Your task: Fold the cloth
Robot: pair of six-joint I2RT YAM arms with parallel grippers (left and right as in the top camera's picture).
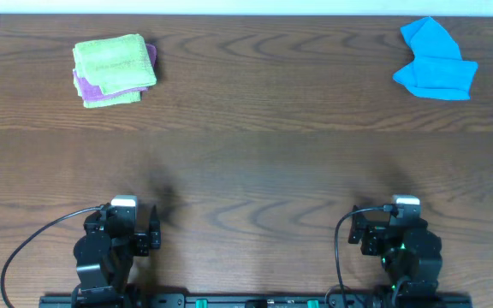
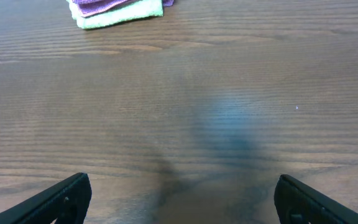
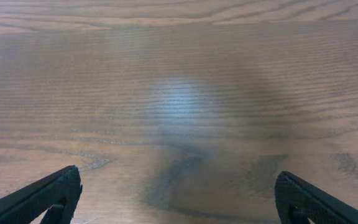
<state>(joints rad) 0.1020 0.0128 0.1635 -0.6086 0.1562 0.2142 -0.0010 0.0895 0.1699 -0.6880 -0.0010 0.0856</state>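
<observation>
A crumpled blue cloth [image 1: 436, 62] lies at the far right of the table. A folded green cloth [image 1: 114, 65] rests on a folded purple cloth [image 1: 88, 87] at the far left; their near edge also shows in the left wrist view [image 2: 120, 12]. My left gripper [image 1: 132, 224] sits near the front edge at the left, open and empty, its fingers wide apart [image 2: 182, 199]. My right gripper [image 1: 398, 228] sits near the front edge at the right, open and empty [image 3: 178, 196]. Both are far from the cloths.
The brown wooden table [image 1: 255, 154] spans the whole view. The arm bases and a black cable [image 1: 32, 244] lie along the front edge.
</observation>
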